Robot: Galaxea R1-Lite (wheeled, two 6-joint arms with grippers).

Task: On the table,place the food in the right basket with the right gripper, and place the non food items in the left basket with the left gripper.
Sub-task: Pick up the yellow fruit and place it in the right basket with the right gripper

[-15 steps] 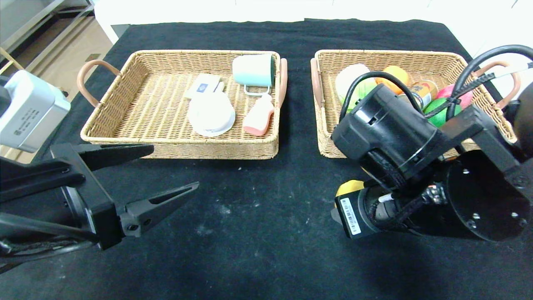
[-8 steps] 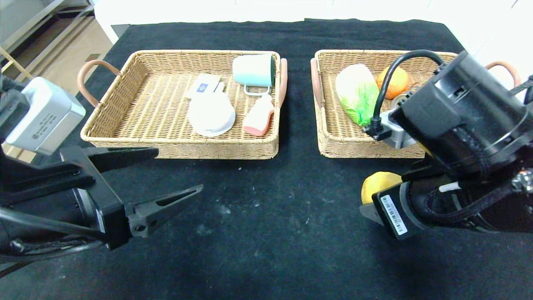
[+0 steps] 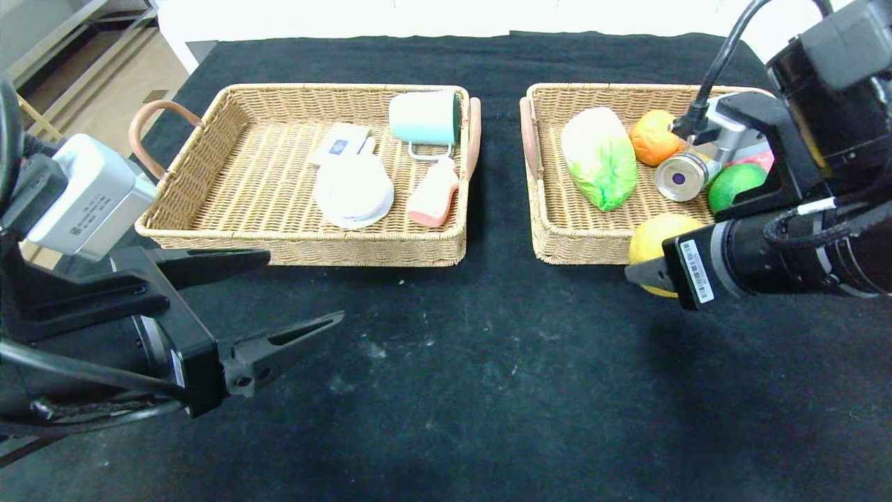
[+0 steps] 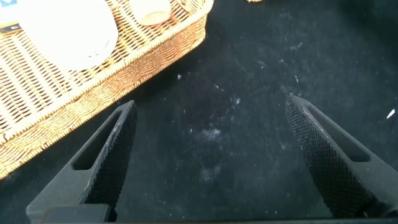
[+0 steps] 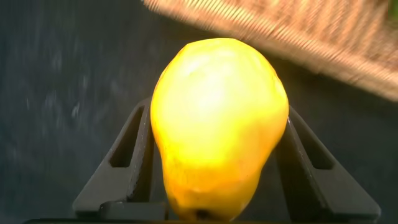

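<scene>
Fruit in hand is what matters here: the right gripper (image 3: 644, 275) has its fingers clenched on the yellow pear-shaped fruit (image 3: 658, 240), which hangs at the right of the head view, overlapping the near wall of the right basket (image 3: 578, 249). The right wrist view shows the fruit (image 5: 217, 127) wedged between the two fingers, its long axis running along them, with the wicker edge just beyond its far end. So the basket floor lies up-frame of the fruit, past the rim; as I judge it, the coming move is a short carry over that wall before letting go. Inside already lie the napa cabbage (image 3: 599, 157), the drink can (image 3: 681, 176), an orange fruit (image 3: 651, 136) and a green round fruit (image 3: 735, 185).

The left gripper (image 3: 293, 296) sits at lower left over the bare worktop (image 3: 446, 390), fingers released and wide apart, holding nothing, just down-frame of the left basket (image 3: 209, 160), which holds the white dish (image 3: 352, 192) and pink bottle (image 3: 433, 194).

Against the frame a second earlier, the right gripper and fruit have shifted up-frame and rightward, from mid-worktop to the basket wall, and the arm still covers part of the basket's contents. The left gripper has barely changed.
</scene>
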